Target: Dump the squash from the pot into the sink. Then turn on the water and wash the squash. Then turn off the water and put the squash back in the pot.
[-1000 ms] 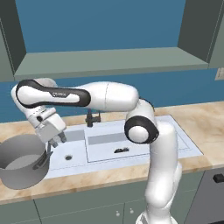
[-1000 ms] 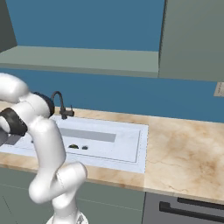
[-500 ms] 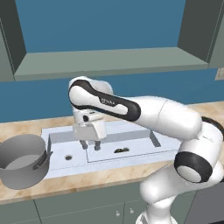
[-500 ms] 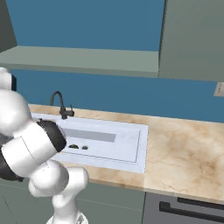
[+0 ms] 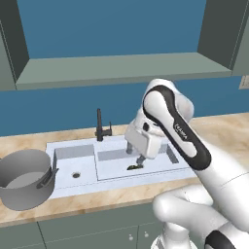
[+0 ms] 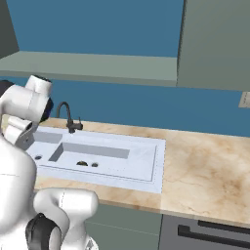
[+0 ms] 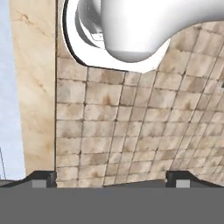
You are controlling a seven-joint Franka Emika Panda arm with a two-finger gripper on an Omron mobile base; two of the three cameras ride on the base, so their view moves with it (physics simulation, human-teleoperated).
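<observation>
The squash [image 5: 134,167] is a small dark lump on the floor of the sink's [image 5: 112,175] larger basin; it also lies beside the round drain in the right base view [image 6: 82,163]. My gripper [image 5: 136,156] hangs high in front of the sink, jaws wide and empty. In the hand view my gripper [image 7: 111,181] is open, its fingertips [image 7: 41,179] far apart, looking down past the counter edge at floor tiles. The grey pot [image 5: 24,177] stands upright on the counter left of the sink, apart from the gripper.
A dark faucet [image 5: 99,125] rises behind the sink, between the two basins, well behind my hand. The small basin has its own drain [image 5: 75,174]. Marble counter [image 6: 205,166] stretches to the right of the sink [image 6: 146,163].
The arm has swung right, from beside the pot's handle to over the floor in front of the sink. The pot stays on the counter. The jaws have stayed open.
</observation>
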